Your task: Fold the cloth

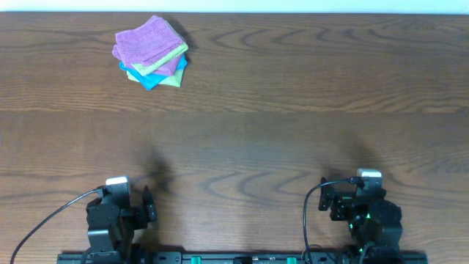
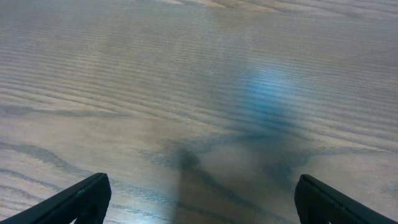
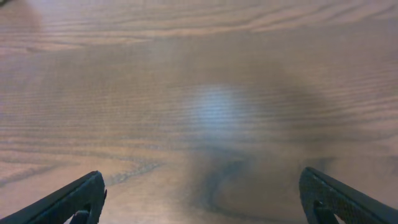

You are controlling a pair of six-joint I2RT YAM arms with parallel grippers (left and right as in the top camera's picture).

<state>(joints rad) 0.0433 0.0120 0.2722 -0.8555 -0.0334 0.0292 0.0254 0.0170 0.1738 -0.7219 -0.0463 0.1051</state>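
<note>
A stack of folded cloths [image 1: 151, 53] lies at the far left of the table, a purple one on top, green and blue ones under it. My left gripper [image 1: 121, 209] rests at the near left edge, open and empty; its view [image 2: 200, 199] shows only bare wood between the fingers. My right gripper [image 1: 363, 205] rests at the near right edge, open and empty; its view [image 3: 202, 199] also shows only wood. Both grippers are far from the stack.
The brown wooden table [image 1: 293, 110] fills the view. A black rail [image 1: 242, 258] runs along the near edge between the arm bases. Cables loop beside each arm.
</note>
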